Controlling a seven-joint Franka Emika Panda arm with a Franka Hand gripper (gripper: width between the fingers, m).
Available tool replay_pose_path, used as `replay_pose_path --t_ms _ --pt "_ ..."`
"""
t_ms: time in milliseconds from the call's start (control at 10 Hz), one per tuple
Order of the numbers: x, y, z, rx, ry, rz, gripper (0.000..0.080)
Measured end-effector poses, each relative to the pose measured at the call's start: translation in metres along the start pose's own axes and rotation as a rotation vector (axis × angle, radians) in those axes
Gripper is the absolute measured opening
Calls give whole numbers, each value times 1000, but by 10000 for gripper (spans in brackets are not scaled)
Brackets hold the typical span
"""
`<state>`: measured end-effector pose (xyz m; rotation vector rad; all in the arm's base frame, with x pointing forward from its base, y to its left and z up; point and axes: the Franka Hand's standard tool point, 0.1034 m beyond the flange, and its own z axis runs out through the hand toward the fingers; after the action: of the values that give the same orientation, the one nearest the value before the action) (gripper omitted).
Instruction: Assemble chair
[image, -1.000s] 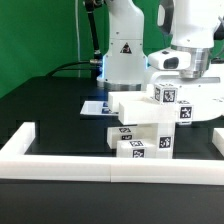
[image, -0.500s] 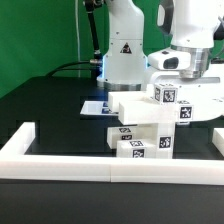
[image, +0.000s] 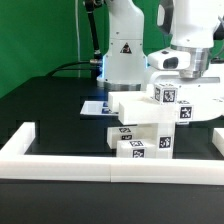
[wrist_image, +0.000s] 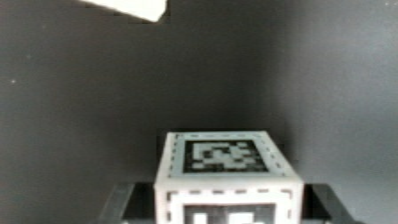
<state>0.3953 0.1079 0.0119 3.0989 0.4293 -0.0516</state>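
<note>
The partly built chair (image: 138, 128) is a stack of chunky white tagged blocks near the middle of the black table. My gripper (image: 168, 90) is down near the table, behind the stack's right-hand end in the exterior view, shut on a small white tagged block (image: 166, 97) that is down behind the stack. In the wrist view this block (wrist_image: 222, 165) fills the space between my dark fingers (wrist_image: 135, 196), which press against its two sides, with the gripper (wrist_image: 226, 208) closed round it. I cannot tell whether the block rests on the table.
A long low white border rail (image: 100, 166) runs along the front, with a raised end at the exterior view's left (image: 22, 138). The marker board (image: 96, 107) lies behind the stack. The arm's white base (image: 124, 55) stands at the back. A white piece (wrist_image: 125, 8) shows at the wrist view's edge.
</note>
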Motion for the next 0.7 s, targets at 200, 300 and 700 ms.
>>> replay_pose_path --t_ms 200,300,700 --pt "1 14 -27 17 5 -33 281" --pt "2 23 -44 30 15 -37 281" --pt "25 62 -89 50 29 -67 281"
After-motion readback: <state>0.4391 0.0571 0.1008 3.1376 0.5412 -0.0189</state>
